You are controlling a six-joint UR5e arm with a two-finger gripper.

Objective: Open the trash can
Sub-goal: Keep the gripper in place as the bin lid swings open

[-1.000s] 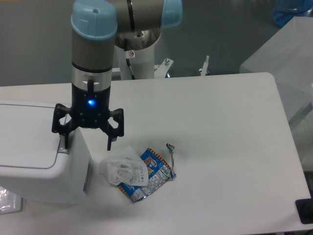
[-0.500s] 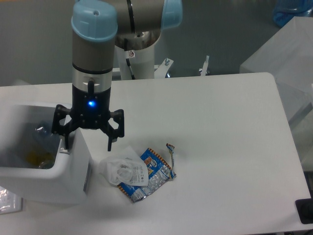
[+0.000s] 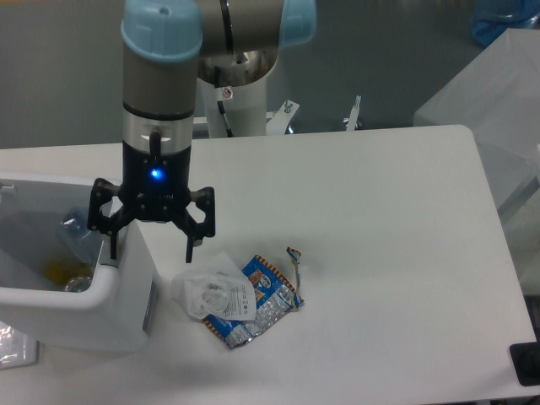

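Trash can point(image 3: 80, 299) sitting open, junk visible inside.
My gripper point(image 3: 152, 245) hangs over its right edge, fingers spread wide, holding nothing; wrappers point(image 3: 257, 299) lie just beside it.

Even, cool overhead light; scene moderately bright; table point(image 3: 363, 253) near-white, slightly washed right of gripper point(image 3: 150, 249); soft short shadows under gripper and beside wrappers point(image 3: 253, 295) just below-right of it; blue LED glow just above gripper; mild softness overall, fine print on wrappers unreadable; background above gripper dim grey; no marked edge distortion.
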